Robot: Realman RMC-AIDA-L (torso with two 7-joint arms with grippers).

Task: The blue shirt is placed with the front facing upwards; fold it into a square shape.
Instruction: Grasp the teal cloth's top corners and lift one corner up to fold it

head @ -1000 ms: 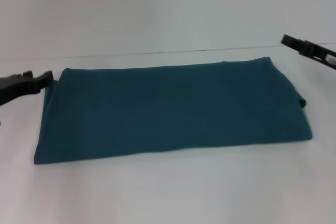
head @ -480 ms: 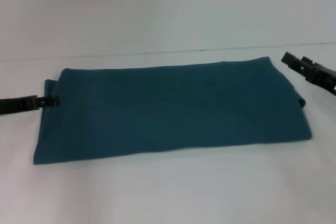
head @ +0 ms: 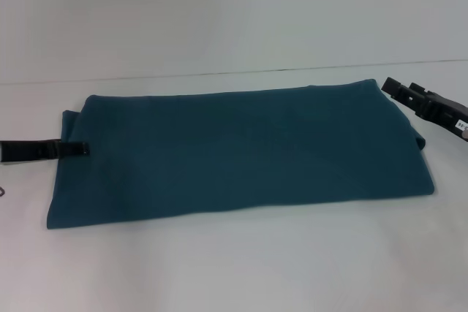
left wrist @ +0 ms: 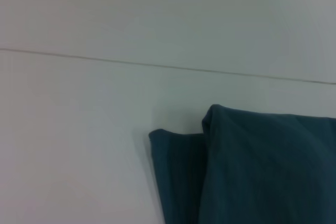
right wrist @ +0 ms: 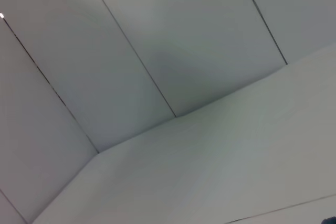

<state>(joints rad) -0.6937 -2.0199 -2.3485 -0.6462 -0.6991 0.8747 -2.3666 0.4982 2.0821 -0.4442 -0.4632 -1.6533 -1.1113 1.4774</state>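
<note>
The blue shirt (head: 241,151) lies folded into a long flat rectangle across the white table, with no lettering showing. In the left wrist view its layered left end (left wrist: 252,166) fills the lower right of the picture. My left gripper (head: 77,149) comes in low from the left, and its tip overlaps the shirt's left edge about midway along it. My right gripper (head: 401,87) hovers just beside the shirt's far right corner, open, with two dark fingers pointing at the cloth and nothing between them.
The white table (head: 234,261) extends in front of the shirt. A seam line (head: 219,73) runs across the table behind the shirt. The right wrist view shows only wall panels (right wrist: 157,51), table surface and a small bit of the shirt at the bottom right.
My left gripper moved down at the shirt's left edge. My right gripper moved left toward the far right corner. The shirt stayed still.
</note>
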